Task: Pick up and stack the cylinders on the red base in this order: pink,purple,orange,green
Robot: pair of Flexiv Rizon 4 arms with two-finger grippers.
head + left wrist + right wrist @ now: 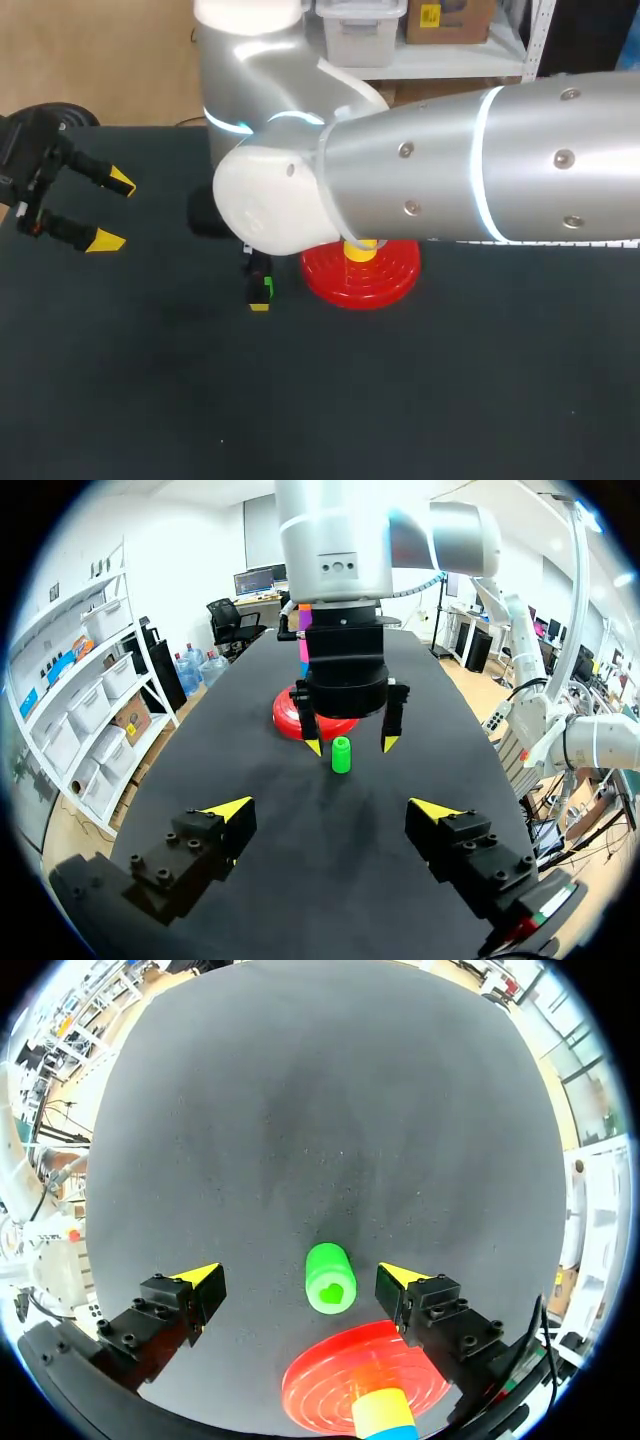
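There is one red base (pixel 390 282) on one black table (pixel 450 400), and one green cylinder (pixel 330 1278) that is not part of the stack. On the base there is one stack of coloured cylinders (pixel 303 645), but the right arm (pixel 340 540) hides most of it, so how many pieces it has cannot be told for sure. The grippers are two, the left gripper (pixel 110 211) and the right gripper (pixel 297 1273), each with two yellow fingertips (pixel 120 182), four in all.
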